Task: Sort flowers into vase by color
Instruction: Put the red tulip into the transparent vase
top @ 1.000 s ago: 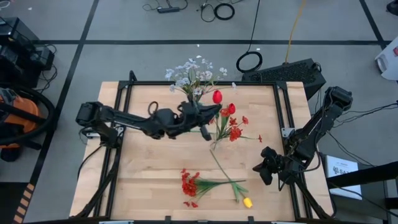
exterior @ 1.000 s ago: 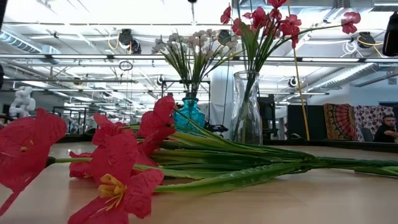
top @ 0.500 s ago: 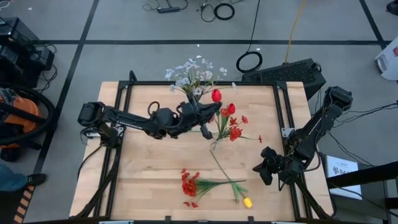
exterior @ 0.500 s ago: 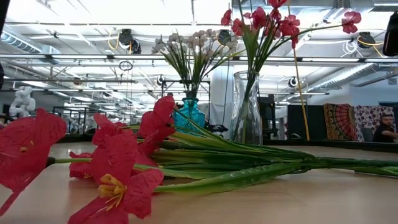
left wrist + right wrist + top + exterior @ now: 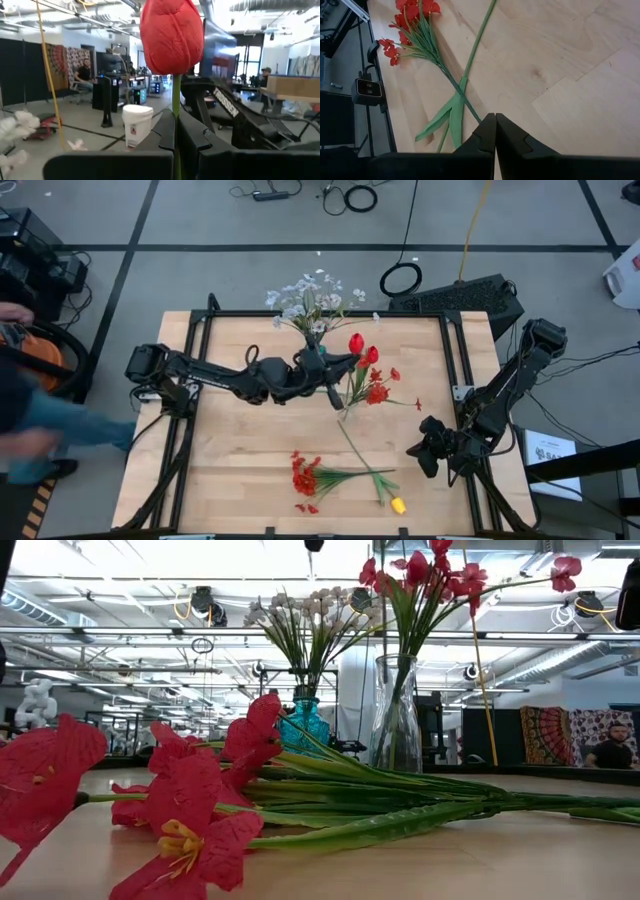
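Left gripper (image 5: 175, 135) clamped on red tulip (image 5: 172, 35) stem, bloom upright, stem lowered into the clear vase (image 5: 397, 720) of red flowers (image 5: 375, 385), likely its colour match. White sprays (image 5: 310, 298) fill the teal vase (image 5: 303, 725). Right gripper (image 5: 495, 131) closed, empty, parked near the red cluster (image 5: 305, 477).

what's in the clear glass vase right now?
The clear glass vase holds green stems topped with red flowers. The left gripper holds a red tulip with its stem lowered into the vase's mouth.
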{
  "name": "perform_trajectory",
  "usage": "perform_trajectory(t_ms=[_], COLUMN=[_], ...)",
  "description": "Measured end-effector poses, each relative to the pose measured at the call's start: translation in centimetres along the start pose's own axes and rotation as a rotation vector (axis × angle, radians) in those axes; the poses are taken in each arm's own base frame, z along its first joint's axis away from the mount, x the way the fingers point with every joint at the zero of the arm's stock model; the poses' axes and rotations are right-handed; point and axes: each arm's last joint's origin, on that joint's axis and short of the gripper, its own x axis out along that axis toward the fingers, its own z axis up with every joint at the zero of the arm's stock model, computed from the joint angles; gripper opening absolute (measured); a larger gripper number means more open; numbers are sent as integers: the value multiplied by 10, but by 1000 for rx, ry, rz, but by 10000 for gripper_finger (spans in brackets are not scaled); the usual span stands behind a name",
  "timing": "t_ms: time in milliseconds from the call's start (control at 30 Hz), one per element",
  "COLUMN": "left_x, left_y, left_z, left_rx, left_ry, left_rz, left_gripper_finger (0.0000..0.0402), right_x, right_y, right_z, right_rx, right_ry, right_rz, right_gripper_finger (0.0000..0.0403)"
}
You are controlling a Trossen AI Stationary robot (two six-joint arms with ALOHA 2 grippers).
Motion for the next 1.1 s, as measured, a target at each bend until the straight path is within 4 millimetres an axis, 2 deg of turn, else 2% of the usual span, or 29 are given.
perform_trajectory(t_ms=[167, 433, 633, 933, 1100], left_x=[5, 10, 9, 7, 1], left_y=[-7, -12, -14, -17, -19], left_z=[-30, -65, -71, -71, -61], left_rx=[15, -114, -51, 0, 23], left_ry=[46, 117, 172, 185, 228], left_rz=[-9, -5, -37, -51, -21], left_gripper_finger=[6, 7, 19, 110, 124], right_x=[0, 0, 0, 0, 0], right_y=[0, 0, 1, 1, 1], right_z=[0, 0, 0, 0, 0], right_rx=[-1, 8, 11, 21, 34], right_ry=[0, 0, -3, -8, -10], right_rz=[-1, 1, 5, 6, 6], right_gripper_finger=[0, 0, 0, 0, 0])
